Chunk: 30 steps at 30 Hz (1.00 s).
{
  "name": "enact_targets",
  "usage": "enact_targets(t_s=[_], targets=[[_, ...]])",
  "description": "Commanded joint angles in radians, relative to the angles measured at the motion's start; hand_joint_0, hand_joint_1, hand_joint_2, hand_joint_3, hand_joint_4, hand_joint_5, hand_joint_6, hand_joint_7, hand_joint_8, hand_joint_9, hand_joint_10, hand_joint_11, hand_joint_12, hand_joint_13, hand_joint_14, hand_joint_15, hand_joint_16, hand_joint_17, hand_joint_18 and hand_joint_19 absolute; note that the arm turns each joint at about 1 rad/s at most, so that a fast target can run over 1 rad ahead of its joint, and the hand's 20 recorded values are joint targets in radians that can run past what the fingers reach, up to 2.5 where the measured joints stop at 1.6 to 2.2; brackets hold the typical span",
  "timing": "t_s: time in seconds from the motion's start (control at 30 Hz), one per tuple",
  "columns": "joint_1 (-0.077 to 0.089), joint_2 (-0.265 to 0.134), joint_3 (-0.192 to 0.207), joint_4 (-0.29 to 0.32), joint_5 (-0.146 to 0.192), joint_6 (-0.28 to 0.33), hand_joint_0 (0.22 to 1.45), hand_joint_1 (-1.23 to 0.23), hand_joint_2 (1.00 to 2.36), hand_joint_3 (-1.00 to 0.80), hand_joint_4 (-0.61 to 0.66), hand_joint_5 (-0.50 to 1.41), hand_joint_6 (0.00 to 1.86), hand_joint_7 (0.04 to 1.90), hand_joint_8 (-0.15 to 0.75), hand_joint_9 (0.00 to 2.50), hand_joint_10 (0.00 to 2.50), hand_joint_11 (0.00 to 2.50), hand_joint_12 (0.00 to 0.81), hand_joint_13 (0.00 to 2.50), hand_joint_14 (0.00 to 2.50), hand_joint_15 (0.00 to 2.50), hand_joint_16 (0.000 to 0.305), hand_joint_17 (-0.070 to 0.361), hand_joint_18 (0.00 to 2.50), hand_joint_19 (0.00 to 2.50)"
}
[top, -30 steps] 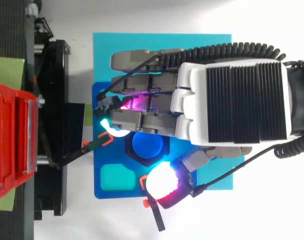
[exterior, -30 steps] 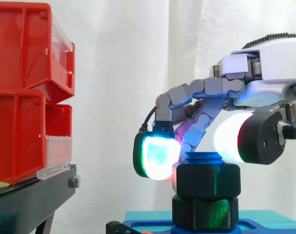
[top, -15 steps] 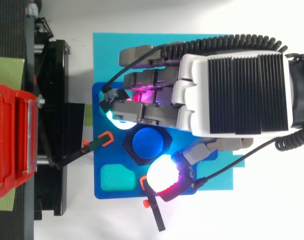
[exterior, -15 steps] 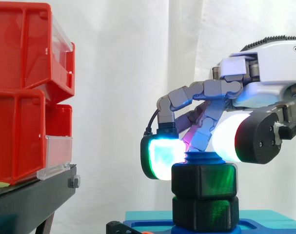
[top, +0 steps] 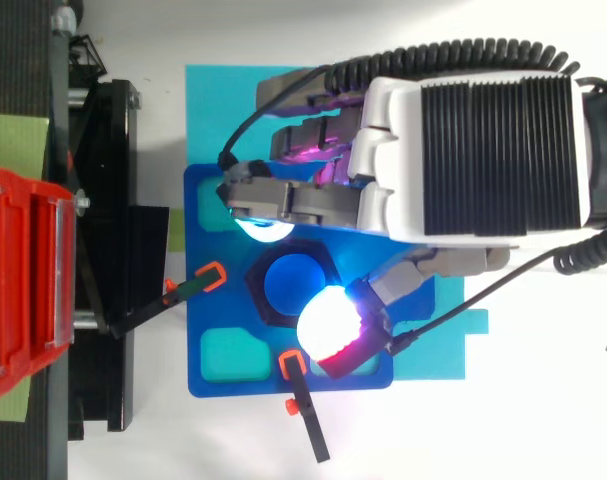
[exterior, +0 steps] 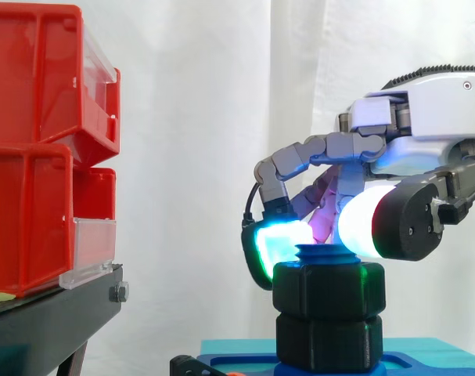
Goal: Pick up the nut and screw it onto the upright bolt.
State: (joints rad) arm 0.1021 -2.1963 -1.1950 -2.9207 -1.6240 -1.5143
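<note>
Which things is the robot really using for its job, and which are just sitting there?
For the job:
- the hand
- the black nut
- the blue bolt that the nut is on
- the blue plate under the bolt

Just sitting there:
- the red bins
- the black stand under them
- the cyan mat
- the orange-tipped clamps

My side camera sits close and looks level across the nut (exterior: pixel 329 290). My top camera looks straight down. Both share the blue base (top: pixel 198 310) and the red bins (exterior: pixel 34 157).
</note>
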Motion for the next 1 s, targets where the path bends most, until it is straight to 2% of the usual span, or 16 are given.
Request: enact_targets(t_s=[0.0,0.33,0.47,0.63,0.7,0.83,0.97], targets=[[-0.007,0.0,0.0,0.0,-0.008,-0.001,0.51,-0.34,1.0,-0.5,0.09,0.07,0.55,1.59,0.229,1.42,0.0,0.0,0.136,1.05,0.0,0.0,0.019,0.042,0.66,0.09],[-0.022,0.0,0.0,0.0,-0.023,-0.001,0.5,-0.32,1.0,-0.5,0.07,0.09,0.55,1.59,0.208,1.6,0.0,0.0,0.123,1.13,0.0,0.0,0.018,0.039,0.75,0.13],[-0.032,0.001,0.0,0.0,-0.028,-0.001,0.5,-0.32,1.0,-0.5,0.07,0.09,0.53,1.64,0.226,1.59,0.0,0.0,0.127,1.13,0.0,0.0,0.018,0.041,0.75,0.12],[-0.035,0.0,0.0,0.002,-0.031,-0.001,0.49,-0.31,1.0,-0.5,0.17,0.05,0.5,1.55,0.251,1.52,0.0,0.01,0.146,1.08,0.0,0.0,0.022,0.048,0.7,0.12],[-0.038,0.001,0.0,0.0,-0.033,-0.001,0.49,-0.31,1.0,-0.5,0.2,0.03,0.5,1.45,0.246,1.51,0.0,0.03,0.149,1.07,0.0,0.0,0.022,0.049,0.7,0.12],[-0.038,0.001,0.002,0.002,-0.034,0.0,0.49,-0.31,1.0,-0.5,0.2,0.02,0.5,1.38,0.252,1.51,0.0,0.05,0.152,1.07,0.0,0.0,0.022,0.05,0.7,0.12],[-0.038,0.001,0.002,0.005,-0.039,0.0,0.49,-0.31,1.0,-0.5,0.22,0.0,0.5,1.23,0.256,1.51,0.0,0.05,0.154,1.07,0.0,0.0,0.023,0.052,0.7,0.12]])
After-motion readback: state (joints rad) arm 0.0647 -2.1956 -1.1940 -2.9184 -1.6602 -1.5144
